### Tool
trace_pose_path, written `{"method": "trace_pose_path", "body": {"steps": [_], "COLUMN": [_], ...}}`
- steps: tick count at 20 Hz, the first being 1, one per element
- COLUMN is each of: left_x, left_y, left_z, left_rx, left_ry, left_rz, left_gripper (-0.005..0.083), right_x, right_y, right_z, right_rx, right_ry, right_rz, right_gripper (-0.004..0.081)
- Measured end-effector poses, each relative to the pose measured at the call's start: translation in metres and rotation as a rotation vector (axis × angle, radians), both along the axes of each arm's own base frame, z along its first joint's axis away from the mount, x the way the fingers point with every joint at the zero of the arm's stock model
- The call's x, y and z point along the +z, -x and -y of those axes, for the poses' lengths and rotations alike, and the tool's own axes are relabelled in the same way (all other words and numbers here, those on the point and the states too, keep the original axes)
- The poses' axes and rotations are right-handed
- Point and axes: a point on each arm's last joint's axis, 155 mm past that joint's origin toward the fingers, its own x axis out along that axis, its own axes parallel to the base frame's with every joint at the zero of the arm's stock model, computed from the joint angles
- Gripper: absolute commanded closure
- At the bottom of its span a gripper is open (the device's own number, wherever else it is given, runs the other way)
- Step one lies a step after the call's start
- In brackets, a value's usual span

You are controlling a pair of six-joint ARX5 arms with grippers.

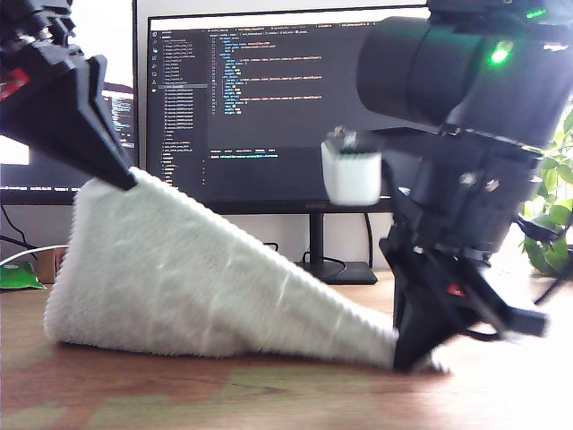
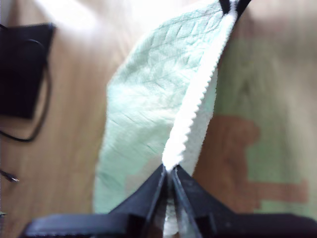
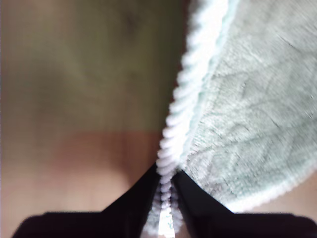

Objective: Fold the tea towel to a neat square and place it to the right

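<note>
The tea towel [image 1: 197,278] is a pale mint plush cloth with a ribbed whitish hem, stretched as a slanting sheet over the wooden table [image 1: 269,394]. My first gripper [image 1: 130,182] is raised at the exterior view's left and is shut on the hem's high corner [image 2: 169,171]. The hem [image 2: 198,94] runs down from there to my second gripper [image 2: 233,5]. My second gripper [image 1: 407,358] is low at the exterior view's right, close to the table, shut on the towel's other corner [image 3: 167,173]. The towel's lower edge rests on the table.
A monitor [image 1: 269,98] stands behind the towel, its black base [image 1: 327,269] on the table, also seen as the base [image 2: 22,69] with a cable. A leafy plant [image 1: 555,206] is at the exterior view's right edge. A green object [image 1: 18,276] lies at its left edge.
</note>
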Motion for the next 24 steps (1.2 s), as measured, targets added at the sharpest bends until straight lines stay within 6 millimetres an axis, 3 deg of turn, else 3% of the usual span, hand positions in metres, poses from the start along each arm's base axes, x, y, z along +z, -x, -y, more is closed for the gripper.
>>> {"method": "trace_pose_path", "body": {"steps": [4,8,11,13,17,22,24], "left_x": [0.023,0.048,0.070,0.080,0.097,0.165,0.174], "left_y": [-0.038,-0.077,-0.103,-0.113,-0.132,-0.156,-0.163], "left_z": [-0.013,-0.028,-0.034,-0.037,-0.035,-0.028,-0.026], "left_rx": [0.063,0.113,0.143,0.148,0.150,0.146,0.147], "left_ry": [0.038,0.061,0.107,0.128,0.140,0.192,0.195], "left_rz": [0.137,0.292,0.401,0.443,0.460,0.557,0.565], "left_gripper": [0.0794,0.0794,0.0794,0.0794,0.0795,0.0795,0.0795], "right_x": [0.047,0.122,0.184,0.210,0.216,0.222,0.223], "right_y": [-0.052,-0.106,-0.143,-0.157,-0.162,-0.184,-0.193], "right_z": [-0.015,-0.026,-0.021,-0.016,-0.013,-0.009,-0.011], "right_rx": [-0.021,-0.058,-0.114,-0.144,-0.162,-0.217,-0.214], "right_ry": [-0.010,-0.051,-0.111,-0.141,-0.139,-0.108,-0.112], "right_rz": [0.219,0.414,0.538,0.586,0.607,0.703,0.723], "right_gripper": [0.0782,0.0782,0.0782,0.0782,0.0782,0.0782,0.0782]}}
